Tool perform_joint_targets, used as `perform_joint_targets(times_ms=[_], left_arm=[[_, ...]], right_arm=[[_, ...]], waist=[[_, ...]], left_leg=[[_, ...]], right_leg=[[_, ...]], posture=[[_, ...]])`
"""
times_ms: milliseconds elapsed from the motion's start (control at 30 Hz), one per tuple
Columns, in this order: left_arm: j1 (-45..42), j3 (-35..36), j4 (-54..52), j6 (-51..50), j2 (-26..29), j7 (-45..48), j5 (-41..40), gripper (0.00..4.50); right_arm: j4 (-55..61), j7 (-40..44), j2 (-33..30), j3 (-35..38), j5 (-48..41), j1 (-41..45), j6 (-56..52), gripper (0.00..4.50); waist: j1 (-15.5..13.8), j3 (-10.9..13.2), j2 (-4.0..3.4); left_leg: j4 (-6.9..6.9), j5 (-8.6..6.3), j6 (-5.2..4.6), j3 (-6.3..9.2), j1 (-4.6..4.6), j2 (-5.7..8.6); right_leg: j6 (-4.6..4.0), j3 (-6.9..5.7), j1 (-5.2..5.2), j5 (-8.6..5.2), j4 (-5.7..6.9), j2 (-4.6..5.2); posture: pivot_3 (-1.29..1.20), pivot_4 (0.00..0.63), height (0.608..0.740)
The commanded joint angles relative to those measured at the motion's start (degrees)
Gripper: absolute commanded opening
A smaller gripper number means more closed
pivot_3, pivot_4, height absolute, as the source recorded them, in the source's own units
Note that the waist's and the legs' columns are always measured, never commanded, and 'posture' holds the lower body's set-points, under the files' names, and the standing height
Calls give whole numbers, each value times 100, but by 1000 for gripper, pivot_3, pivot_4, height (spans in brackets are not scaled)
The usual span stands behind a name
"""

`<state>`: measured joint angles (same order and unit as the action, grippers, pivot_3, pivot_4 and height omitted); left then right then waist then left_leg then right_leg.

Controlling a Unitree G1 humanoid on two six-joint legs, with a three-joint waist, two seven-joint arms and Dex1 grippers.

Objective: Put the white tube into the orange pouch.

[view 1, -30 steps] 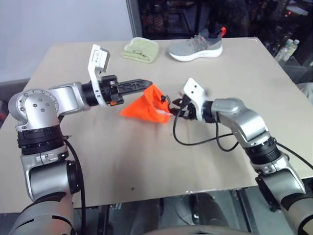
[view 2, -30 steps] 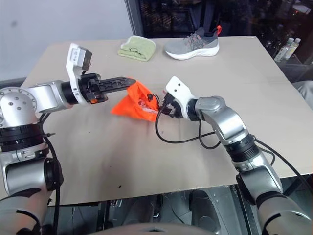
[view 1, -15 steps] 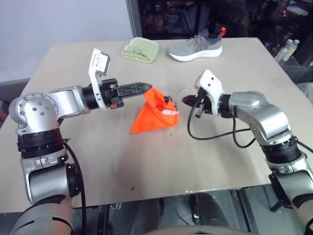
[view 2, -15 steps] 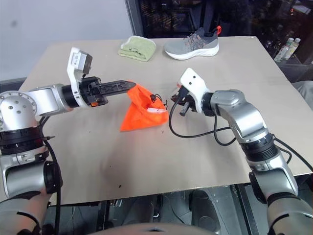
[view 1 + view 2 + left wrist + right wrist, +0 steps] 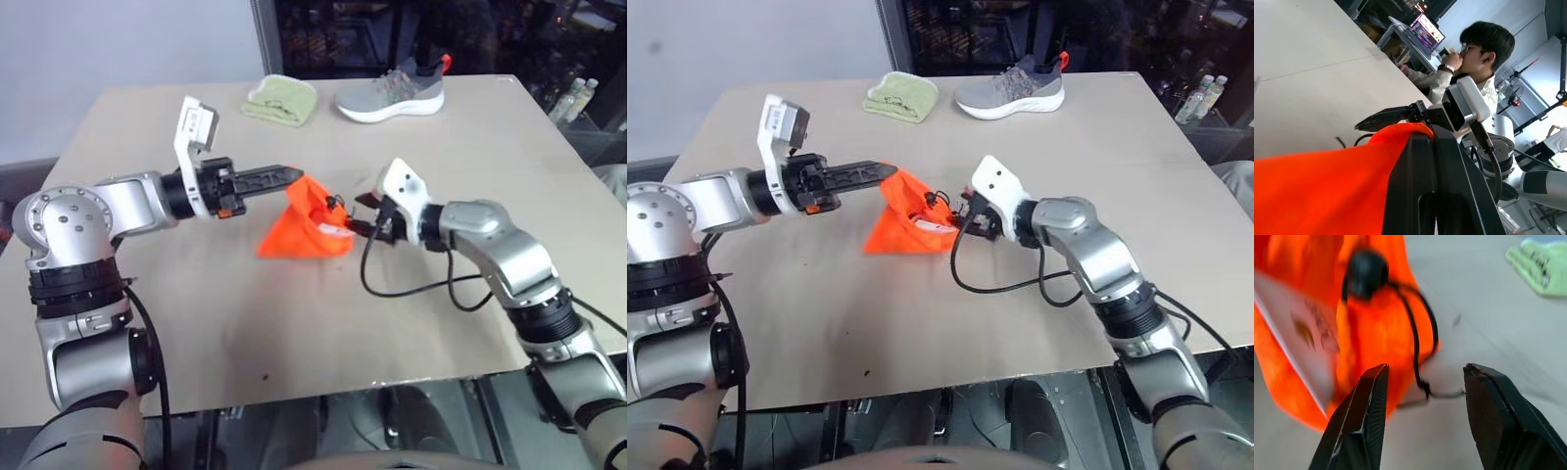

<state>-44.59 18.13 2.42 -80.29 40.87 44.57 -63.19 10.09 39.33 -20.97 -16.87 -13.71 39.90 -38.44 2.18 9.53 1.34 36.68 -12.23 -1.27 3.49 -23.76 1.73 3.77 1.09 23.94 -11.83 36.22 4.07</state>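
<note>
Your left gripper (image 5: 292, 174) pinches the orange pouch (image 5: 302, 227); your open right gripper (image 5: 1422, 418) should nudge the white tube (image 5: 936, 226) ahead deeper.

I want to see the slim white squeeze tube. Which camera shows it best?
The right wrist view: the slim white squeeze tube looms large, sticking from the bright orange fabric pouch. Both eye views show a small white sliver.

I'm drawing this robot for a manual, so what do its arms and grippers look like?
Both arms are rounded silver-grey metal shells joined by black ribbed joint rings. Each wrist carries a white boxy camera block. The left gripper and right gripper each end in two slim black fingers; orange accents sit at the left gripper's base. Loose black cables loop from the right wrist, another runs down the left arm.
</note>
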Motion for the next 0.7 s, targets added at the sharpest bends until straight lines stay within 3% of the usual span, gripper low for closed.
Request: perform_joint_targets(times_ms=[33, 233, 300, 400, 467, 700], left_arm=[[6, 178, -321, -9, 102, 19, -212, 0], [26, 174, -347, 7, 65, -69, -201, 0], [42, 166, -361, 40, 51, -100, -178, 0], [43, 185, -381, 62, 11, -171, -179, 0], [38, 198, -394, 52, -10, -208, -201, 0], [50, 234, -466, 14, -69, -363, -356, 0]], right_arm=[[327, 0, 42, 389, -205, 125, 69, 2549], [713, 139, 113, 446, -418, 107, 175, 2549], [877, 221, 7, 558, -701, 57, -291, 2549], [1268, 397, -494, 1103, -1611, -162, -1869, 2549], [1377, 195, -406, 1429, -2074, -153, -2505, 2549], [1208, -504, 92, 1408, -2245, -146, -3131, 2549]], waist=[[-20, 0, 0], [-21, 0, 0], [-18, 0, 0], [-58, 0, 0], [-104, 0, 1], [-105, 1, 0]], left_leg=[[0, 0, 0, 1, -1, 0], [0, 0, 0, 1, -1, 0], [-1, 0, -1, 2, 0, -1], [0, -6, -11, 3, -1, 1], [3, -14, -23, 5, -2, 1], [0, -14, -24, 1, 4, -5]], right_leg=[[0, 0, -1, 0, -1, 0], [0, -1, 0, 0, -3, 0], [0, -1, 0, 0, -1, -1], [0, -2, -2, 0, -1, 2], [0, -5, -6, 0, -5, 5], [-2, -2, -1, 0, 6, -5]], posture=[[0, 150, 740], [0, 150, 740], [0, 150, 740], [0, 150, 740], [0, 150, 740], [0, 150, 740]])
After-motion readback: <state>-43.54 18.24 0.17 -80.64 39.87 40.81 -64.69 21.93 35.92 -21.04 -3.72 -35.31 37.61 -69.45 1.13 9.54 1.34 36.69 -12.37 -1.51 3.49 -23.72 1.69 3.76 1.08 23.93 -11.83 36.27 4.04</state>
